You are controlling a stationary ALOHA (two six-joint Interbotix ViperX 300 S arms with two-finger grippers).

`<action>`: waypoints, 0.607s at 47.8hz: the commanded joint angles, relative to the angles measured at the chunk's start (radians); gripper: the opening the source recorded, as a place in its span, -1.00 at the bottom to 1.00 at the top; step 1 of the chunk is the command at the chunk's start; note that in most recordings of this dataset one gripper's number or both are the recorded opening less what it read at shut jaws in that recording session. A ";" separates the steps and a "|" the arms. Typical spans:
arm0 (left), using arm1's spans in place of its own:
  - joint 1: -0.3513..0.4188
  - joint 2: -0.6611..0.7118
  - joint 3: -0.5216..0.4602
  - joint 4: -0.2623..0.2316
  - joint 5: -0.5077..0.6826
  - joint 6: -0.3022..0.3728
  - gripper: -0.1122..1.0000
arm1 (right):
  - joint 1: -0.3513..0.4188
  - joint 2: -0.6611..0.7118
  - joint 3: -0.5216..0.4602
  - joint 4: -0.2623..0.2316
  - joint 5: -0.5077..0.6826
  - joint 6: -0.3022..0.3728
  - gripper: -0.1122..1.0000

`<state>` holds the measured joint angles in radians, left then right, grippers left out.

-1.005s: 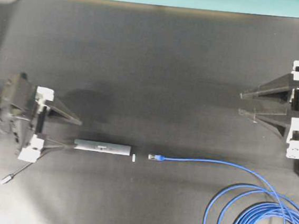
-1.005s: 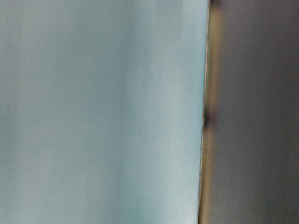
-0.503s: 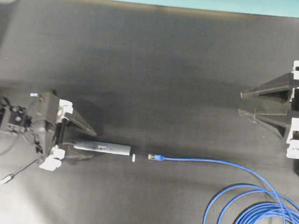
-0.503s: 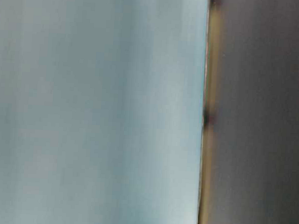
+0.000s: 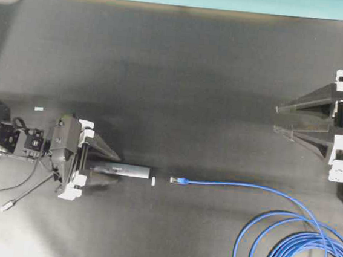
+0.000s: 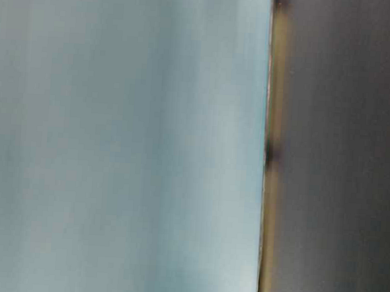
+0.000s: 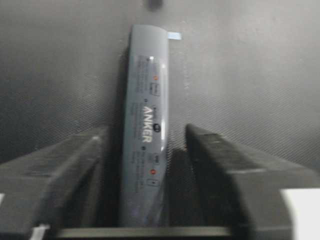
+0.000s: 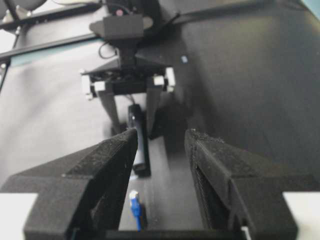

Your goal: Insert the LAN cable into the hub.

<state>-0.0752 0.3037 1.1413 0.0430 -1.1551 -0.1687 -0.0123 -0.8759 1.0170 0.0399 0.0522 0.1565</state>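
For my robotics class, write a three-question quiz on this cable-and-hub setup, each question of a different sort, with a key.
1. True or false: the LAN cable plug is already seated in the hub.
2. Multiple choice: the left end effector is
A. straddling the hub's near end, fingers not yet closed on it
B. holding the blue plug
C. parked away from the hub
3. Short answer: what small thing lies between the hub and the cable's plug?

Key
1. False: the plug lies on the table, apart from the hub.
2. A: the left wrist view shows gaps on both sides of the hub.
3. A tiny white piece.
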 commanded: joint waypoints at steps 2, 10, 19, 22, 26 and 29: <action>-0.006 -0.002 0.000 0.003 -0.003 0.037 0.00 | 0.000 0.008 -0.023 0.003 0.003 0.011 -0.05; -0.008 -0.031 -0.020 0.003 0.035 0.067 -0.29 | 0.002 0.015 -0.017 0.003 0.014 0.014 -0.03; 0.006 -0.175 -0.086 0.003 0.290 0.071 -0.29 | 0.018 0.072 0.008 0.003 0.023 0.014 0.15; 0.012 -0.235 -0.115 0.003 0.423 0.075 -0.29 | 0.029 0.104 0.021 0.003 0.011 0.012 0.24; 0.023 -0.319 -0.152 0.003 0.603 0.086 -0.29 | 0.052 0.152 0.037 -0.002 -0.011 0.006 0.34; 0.032 -0.382 -0.175 0.003 0.724 0.091 -0.29 | 0.072 0.193 0.051 -0.003 -0.043 0.003 0.39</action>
<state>-0.0537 0.0046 1.0048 0.0430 -0.5630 -0.0813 0.0399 -0.7240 1.0630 0.0414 0.0430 0.1626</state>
